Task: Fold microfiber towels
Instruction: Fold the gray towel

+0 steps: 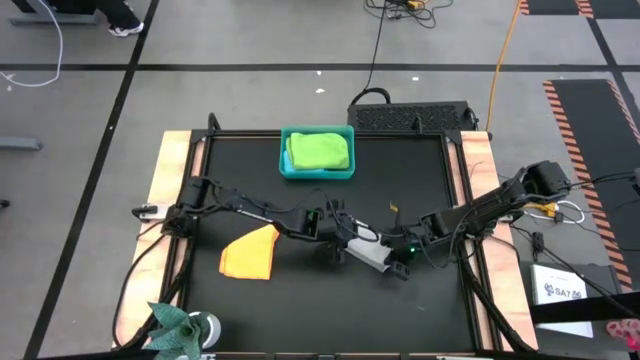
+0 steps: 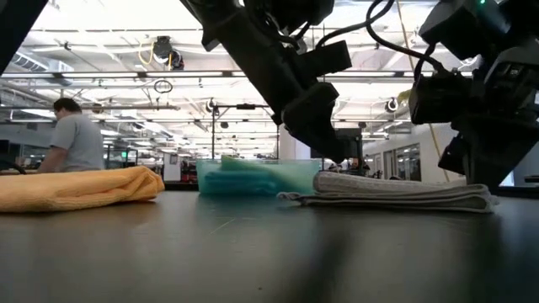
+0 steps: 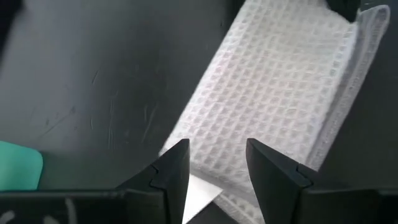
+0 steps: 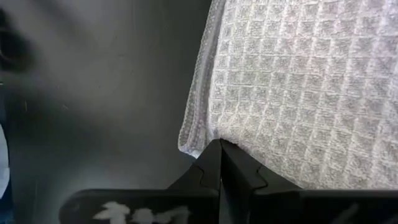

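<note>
A light grey waffle-weave towel (image 1: 367, 250) lies folded in a flat strip on the black mat at the table's middle, seen also in the low view (image 2: 396, 192). My left gripper (image 3: 214, 165) is open and slants down over the strip's left end, one finger on either side. My right gripper (image 4: 219, 149) is shut at the strip's right end. An orange-yellow towel (image 1: 248, 253) lies folded on the mat to the left. A lime green towel (image 1: 320, 150) lies in the teal bin (image 1: 285, 170) at the far middle. My left gripper stands over the grey towel's left end (image 3: 211, 149); I cannot tell whether its fingers touch it. My right gripper's shut fingertips (image 4: 214, 163) meet the towel's hemmed edge near a corner (image 4: 194, 140), slanting down from the table's right. The towel lies flat on the mat.
A small plant (image 1: 175, 325) stands at the table's near left corner. Wooden rails (image 1: 165, 190) run along both sides of the mat. Bare mat lies in front of the towels. A person (image 2: 72, 139) sits in the room beyond the table.
</note>
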